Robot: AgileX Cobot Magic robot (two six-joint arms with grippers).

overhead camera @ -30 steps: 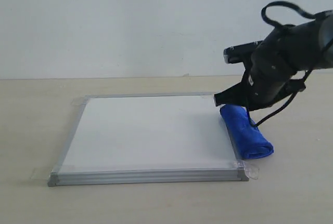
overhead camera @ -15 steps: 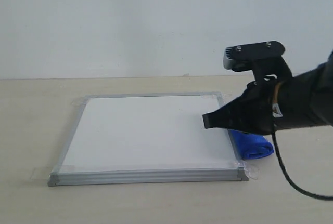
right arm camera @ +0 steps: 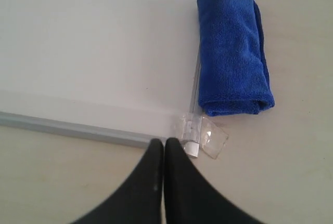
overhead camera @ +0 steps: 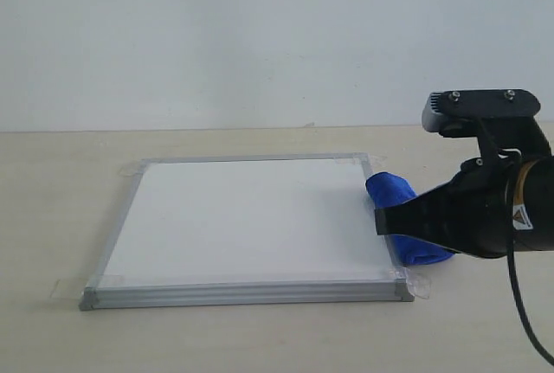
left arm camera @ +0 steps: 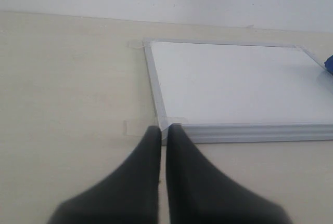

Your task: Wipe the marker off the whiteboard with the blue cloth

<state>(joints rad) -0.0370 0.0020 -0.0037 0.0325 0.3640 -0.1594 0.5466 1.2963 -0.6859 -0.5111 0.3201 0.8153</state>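
The whiteboard (overhead camera: 242,217) lies flat on the table, its silver frame taped at the corners. No red marker line shows on its white surface (right arm camera: 93,42). The blue cloth (overhead camera: 389,189) lies rolled on the table along the board's right edge (right arm camera: 231,47); the right arm hides part of it in the exterior view. My right gripper (overhead camera: 381,220) is shut and empty, its tips (right arm camera: 164,143) above the board's near right corner, apart from the cloth. My left gripper (left arm camera: 164,129) is shut and empty by the board's near left corner (left arm camera: 166,125); it is out of the exterior view.
Clear tape tabs stick out at the near right corner (right arm camera: 205,135) and the near left corner (overhead camera: 65,289). The beige table (overhead camera: 260,338) ends at a plain white wall (overhead camera: 260,44) behind the board. The cloth's edge (left arm camera: 329,64) just shows in the left wrist view.
The right arm has drawn back from above the cloth's far end, passed over the board's right edge, and now sits higher at the near right. The cloth and board have not moved.
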